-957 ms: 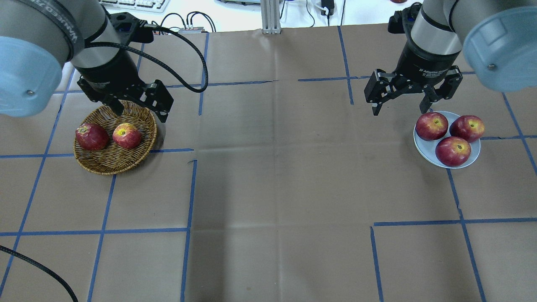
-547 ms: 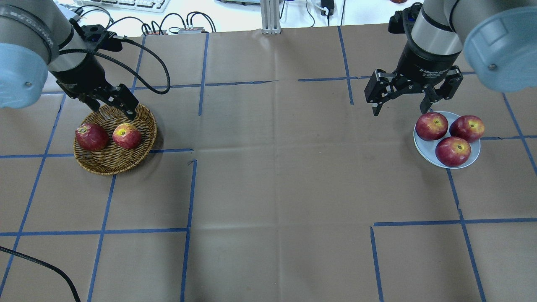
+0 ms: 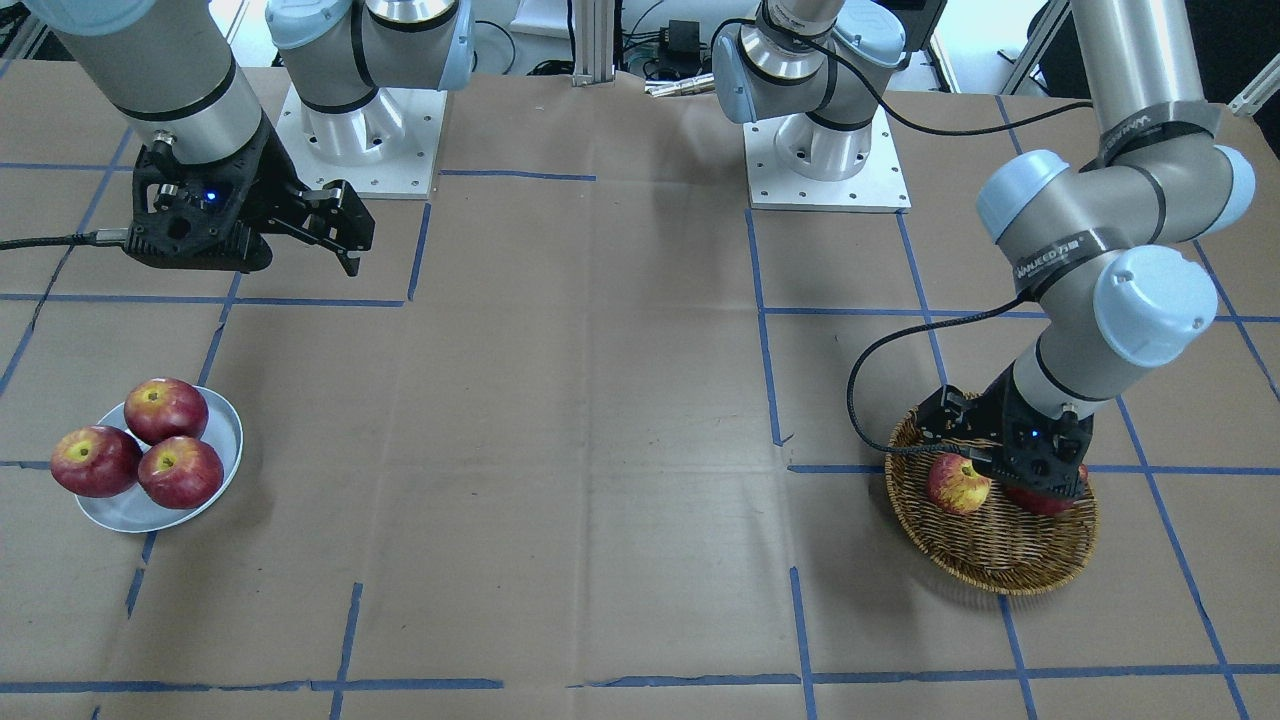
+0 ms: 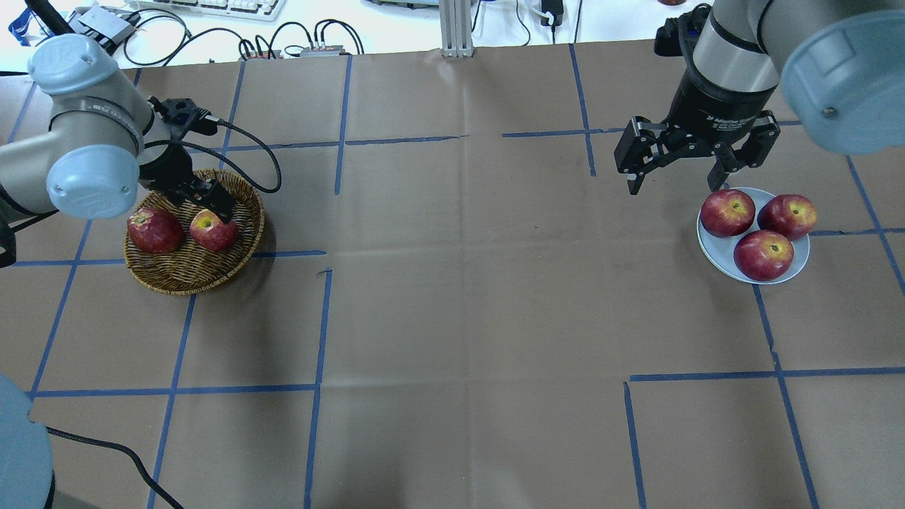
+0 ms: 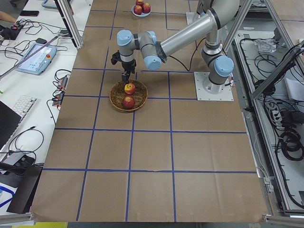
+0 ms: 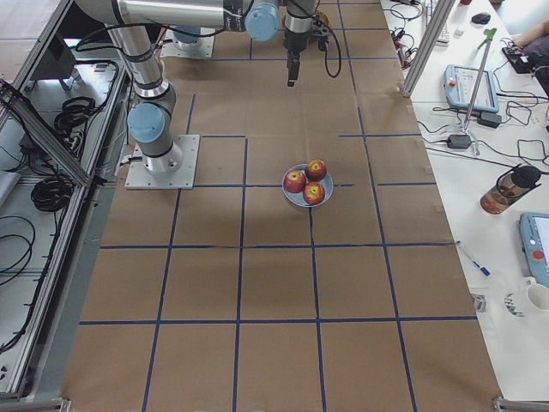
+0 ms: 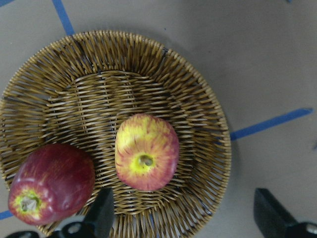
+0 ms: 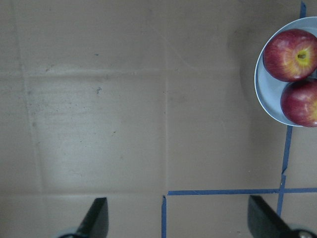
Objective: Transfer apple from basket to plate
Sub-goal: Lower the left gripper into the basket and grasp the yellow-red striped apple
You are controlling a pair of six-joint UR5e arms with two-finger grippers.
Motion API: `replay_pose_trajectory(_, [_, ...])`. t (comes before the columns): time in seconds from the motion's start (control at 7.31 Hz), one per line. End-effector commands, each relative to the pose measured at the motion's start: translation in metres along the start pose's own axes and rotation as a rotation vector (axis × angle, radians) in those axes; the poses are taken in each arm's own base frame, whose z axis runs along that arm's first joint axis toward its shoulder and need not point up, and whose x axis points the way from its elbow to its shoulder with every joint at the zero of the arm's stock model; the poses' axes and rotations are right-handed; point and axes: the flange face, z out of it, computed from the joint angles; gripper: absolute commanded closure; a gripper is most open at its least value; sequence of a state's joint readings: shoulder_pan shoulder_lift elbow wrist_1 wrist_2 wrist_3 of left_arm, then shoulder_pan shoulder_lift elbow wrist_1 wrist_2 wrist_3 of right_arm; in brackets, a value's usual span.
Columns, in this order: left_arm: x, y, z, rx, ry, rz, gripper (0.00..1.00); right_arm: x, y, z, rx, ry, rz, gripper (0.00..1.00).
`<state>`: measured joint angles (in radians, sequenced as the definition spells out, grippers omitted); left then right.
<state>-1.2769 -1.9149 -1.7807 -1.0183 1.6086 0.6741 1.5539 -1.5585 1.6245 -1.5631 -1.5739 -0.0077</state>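
The pale, yellow-streaked apple [image 4: 212, 231] lies in the wicker basket [image 4: 189, 279] at the table's left, next to a dark red apple [image 4: 154, 230]. My left gripper [image 4: 206, 203] is open and hangs low over the basket's far side, just behind the pale apple and not touching it. In the left wrist view the apple [image 7: 146, 158] sits ahead of the open fingers [image 7: 101, 218]. The pale blue plate [image 4: 710, 245] at the right holds three red apples. My right gripper [image 4: 675, 184] is open and empty, above the table just left of the plate.
Brown paper with blue tape lines covers the table. Cables and a keyboard lie beyond the far edge. The left arm's cable [image 4: 254, 152] loops over the table behind the basket. The plate's three apples [image 4: 763, 254] fill most of it.
My left arm has swung back and lowered, bringing its open gripper down to the basket's far side by the pale apple. The right arm and all apples have not moved.
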Motion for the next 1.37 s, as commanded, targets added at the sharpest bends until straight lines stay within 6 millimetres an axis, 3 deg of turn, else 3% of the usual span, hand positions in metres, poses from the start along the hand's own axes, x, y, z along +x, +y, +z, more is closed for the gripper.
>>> replay_pose_trajectory(0.0, [-0.006,-0.002,0.029,-0.005,0.001,0.017,0.01,0.0,0.0,0.0,0.0,0.0,0.002,0.0])
replay_pose_trajectory(0.14, [-0.006,-0.002,0.031,-0.007,0.003,0.019,0.01,0.0,0.0,0.0,0.0,0.0,0.0,0.0])
replay_pose_trajectory(0.55, [-0.011,-0.002,0.059,-0.045,0.035,0.012,0.02,0.0,0.0,0.0,0.0,0.0,0.002,0.0])
replay_pose_trajectory(0.82, [-0.024,0.003,0.063,-0.046,0.039,-0.007,0.42,0.0,0.0,0.0,0.0,0.0,0.002,0.0])
replay_pose_trajectory(1.09, [-0.024,0.003,0.056,-0.039,0.03,-0.013,0.51,0.0,0.0,0.0,0.0,0.0,0.0,0.0])
replay_pose_trajectory(1.23, [-0.022,-0.003,0.036,-0.018,0.01,-0.017,0.51,0.0,0.0,0.0,0.0,0.0,0.0,0.0])
